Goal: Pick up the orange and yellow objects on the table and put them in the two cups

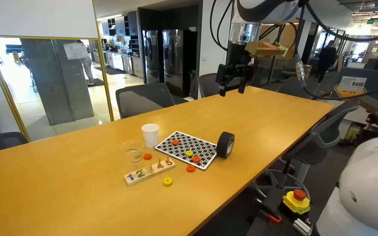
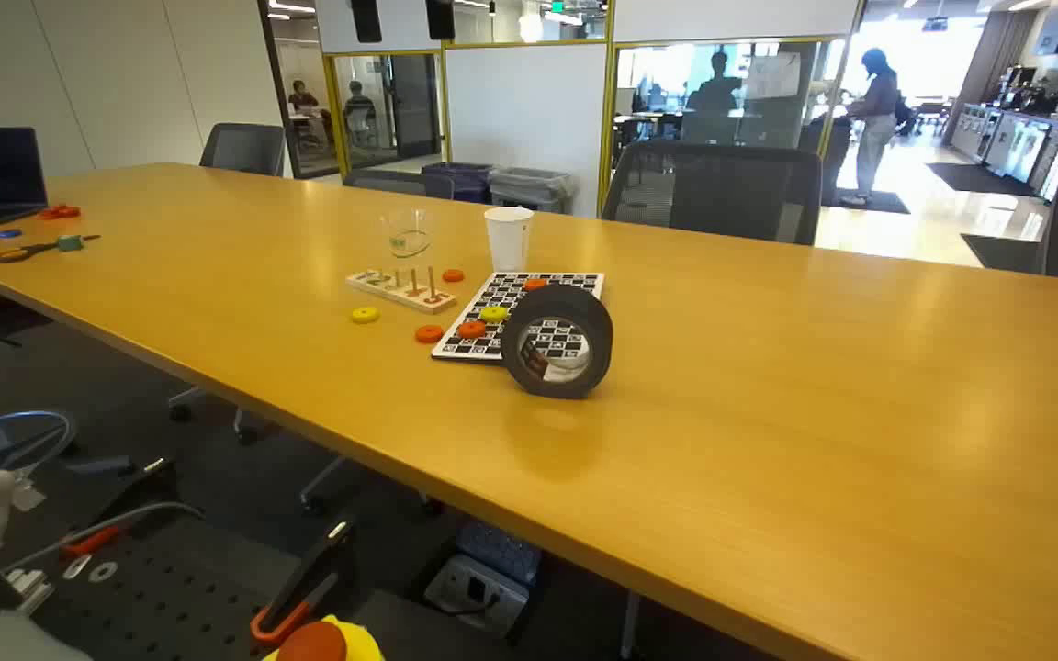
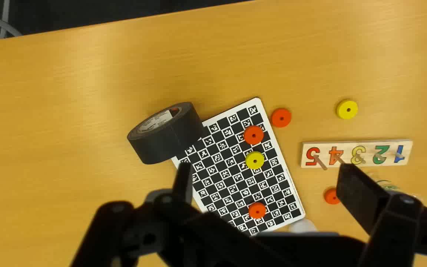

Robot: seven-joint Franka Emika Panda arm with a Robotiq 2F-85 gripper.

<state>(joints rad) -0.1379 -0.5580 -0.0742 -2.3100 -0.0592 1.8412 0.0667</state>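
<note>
1. Black two-fingered claw (image 3: 265, 172), nearest the camera: fingers spread, hanging above the glossy light-brown wooden table (image 1: 241, 121).
2. Round orange discs (image 3: 281, 118): two on the black-and-white checkered board (image 3: 221, 170), two on the table near it.
3. Round yellow discs (image 3: 255, 160): one on the board, one on the table.
4. Discs all lie below the claw, well apart from it.
5. White tapered cup (image 1: 150, 136), upright beside the board; transparent round cup (image 1: 134, 154) near it.

Four orange rings (image 3: 250, 133), two yellow (image 3: 251, 159), two cups (image 1: 150, 136)
</note>
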